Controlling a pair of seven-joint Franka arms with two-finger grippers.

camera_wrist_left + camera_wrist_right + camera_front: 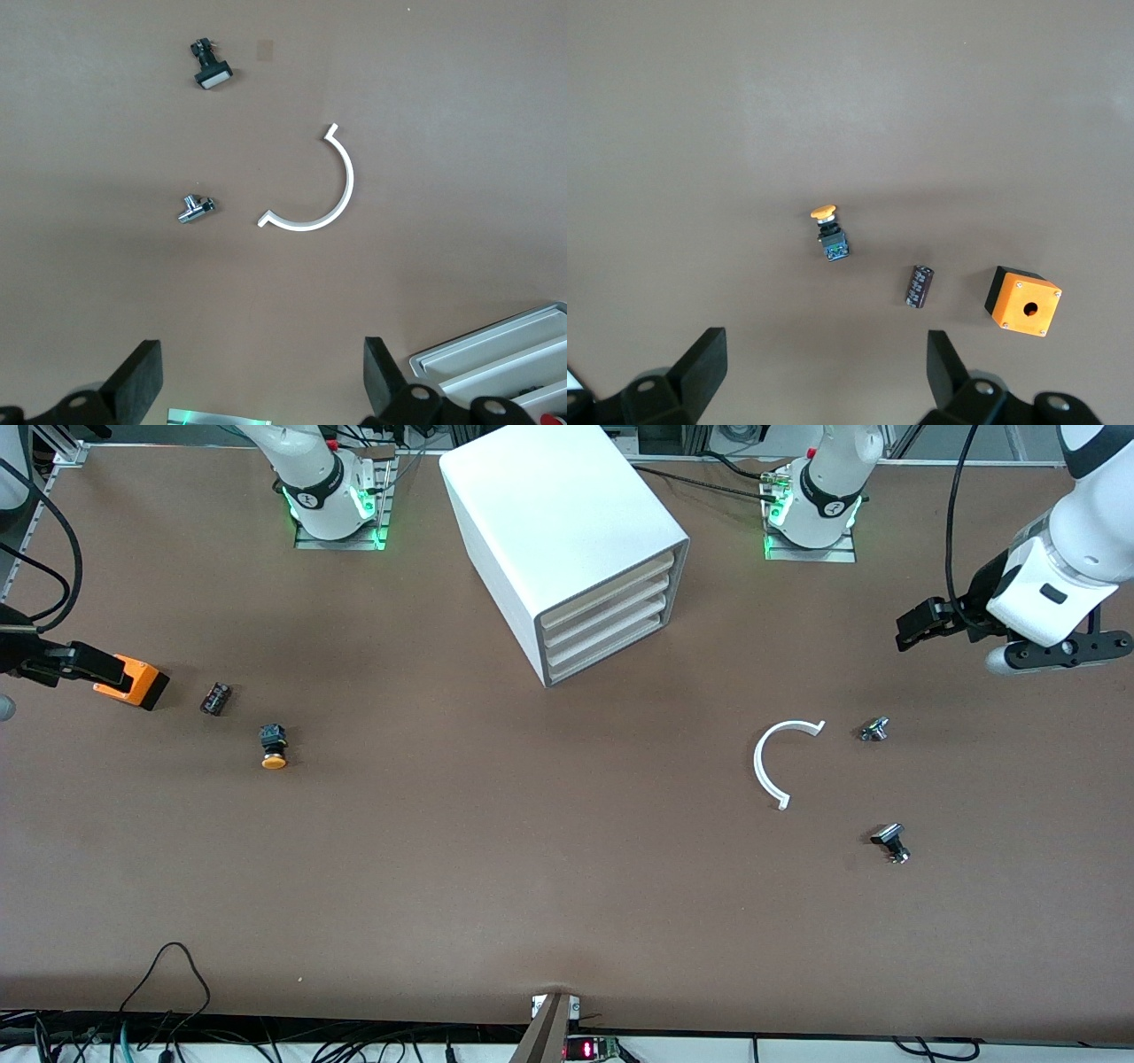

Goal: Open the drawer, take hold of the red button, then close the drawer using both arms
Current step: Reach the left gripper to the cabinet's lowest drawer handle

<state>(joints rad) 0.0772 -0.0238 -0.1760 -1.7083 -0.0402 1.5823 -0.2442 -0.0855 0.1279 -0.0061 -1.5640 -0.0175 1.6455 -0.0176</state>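
Note:
The white cabinet [558,522] stands between the two arm bases. Its four cream-fronted drawers [611,615] are all pushed in. The button shows in the front view. In the left wrist view a tiny red and black speck sits at the drawer fronts [496,367], too small to identify. My left gripper [912,625] [261,376] hangs open and empty over the table at the left arm's end. My right gripper [89,664] [824,367] hangs open and empty over the right arm's end, above the table beside an orange box [137,682].
The orange box [1023,301] with a hole, a dark cylinder [215,698] and a yellow-orange capped button [274,748] lie at the right arm's end. A white arc [775,757], a metal fitting [874,729] and a black switch part [890,841] lie at the left arm's end.

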